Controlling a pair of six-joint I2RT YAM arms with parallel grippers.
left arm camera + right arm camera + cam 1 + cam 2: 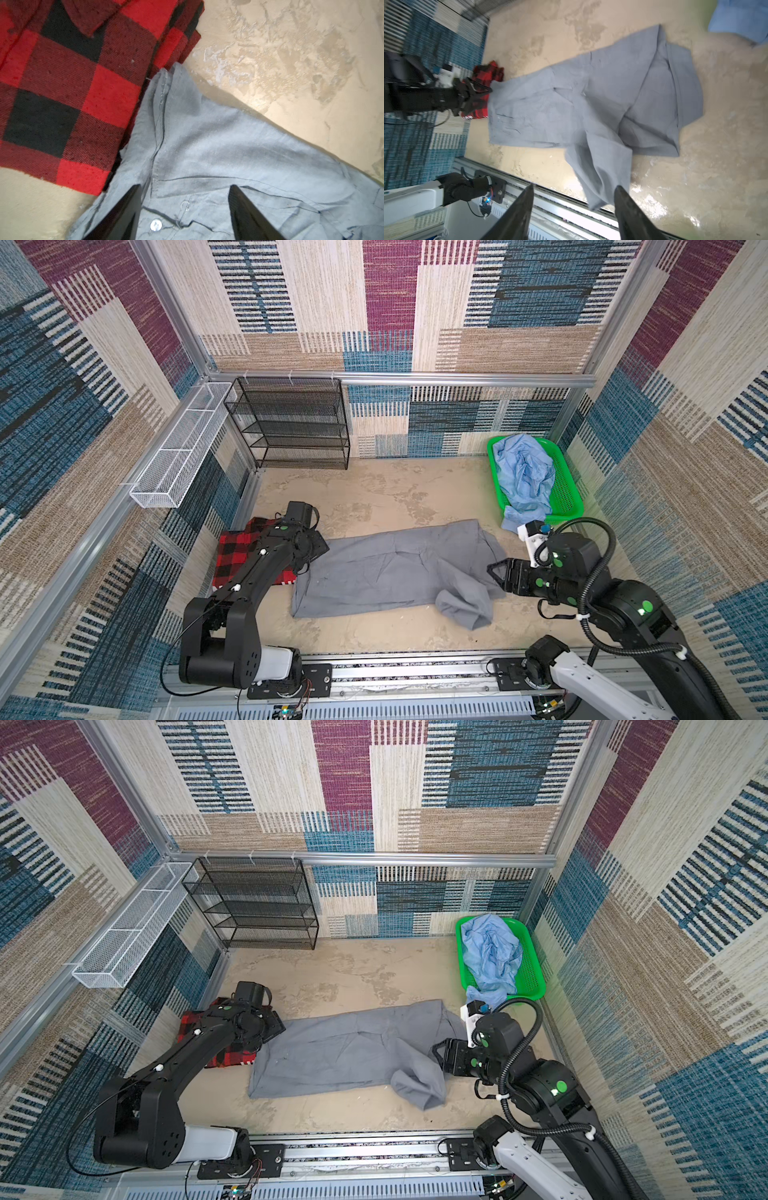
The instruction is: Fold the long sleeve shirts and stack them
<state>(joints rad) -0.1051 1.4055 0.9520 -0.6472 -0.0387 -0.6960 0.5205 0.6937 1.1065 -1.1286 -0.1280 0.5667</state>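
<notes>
A plain grey long sleeve shirt (386, 568) (340, 1048) lies spread lengthwise across the table, one sleeve (465, 605) bunched at its near right corner. A folded red-and-black plaid shirt (237, 551) (68, 93) sits just left of it. A light blue shirt (525, 477) (492, 952) is crumpled in the green basket (567, 493) at the back right. My left gripper (185, 187) (316, 547) is open, low over the grey shirt's collar and top button. My right gripper (575, 186) (498, 574) is open and empty beside the shirt's right end, close to the bunched sleeve (602, 166).
A black mesh shelf rack (291, 423) stands against the back wall on the left. A white wire basket (178, 448) hangs on the left wall. A metal rail (395, 668) runs along the table's front edge, carrying both arm bases.
</notes>
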